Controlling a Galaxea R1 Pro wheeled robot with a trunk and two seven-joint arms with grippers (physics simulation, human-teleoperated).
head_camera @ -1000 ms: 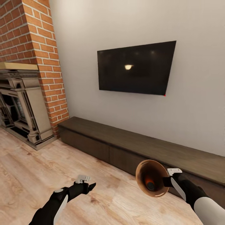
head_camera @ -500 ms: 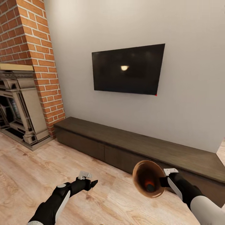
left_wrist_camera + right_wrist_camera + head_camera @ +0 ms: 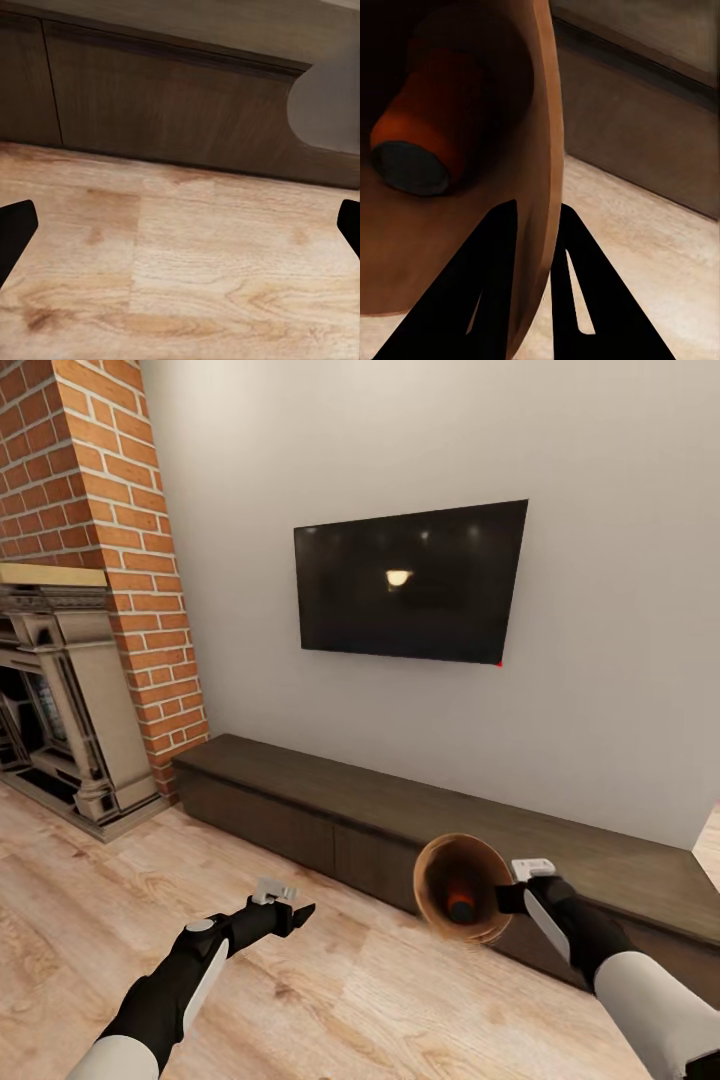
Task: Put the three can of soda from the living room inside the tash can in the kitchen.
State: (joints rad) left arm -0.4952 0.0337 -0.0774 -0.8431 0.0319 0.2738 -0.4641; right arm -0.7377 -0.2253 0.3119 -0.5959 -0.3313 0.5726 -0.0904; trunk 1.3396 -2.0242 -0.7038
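Right pincer (image 3: 515,900) clamps the bin (image 3: 462,887) by its rim, an orange can (image 3: 424,124) inside; left pincer (image 3: 298,915) wide, empty. Keep the mouth from tipping down in transit

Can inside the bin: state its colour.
Orange can with a grey metal top, clearest in the right wrist view.

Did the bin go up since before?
Yes. The bin rose a little: its mouth now overlaps the top of the long dark cabinet more.
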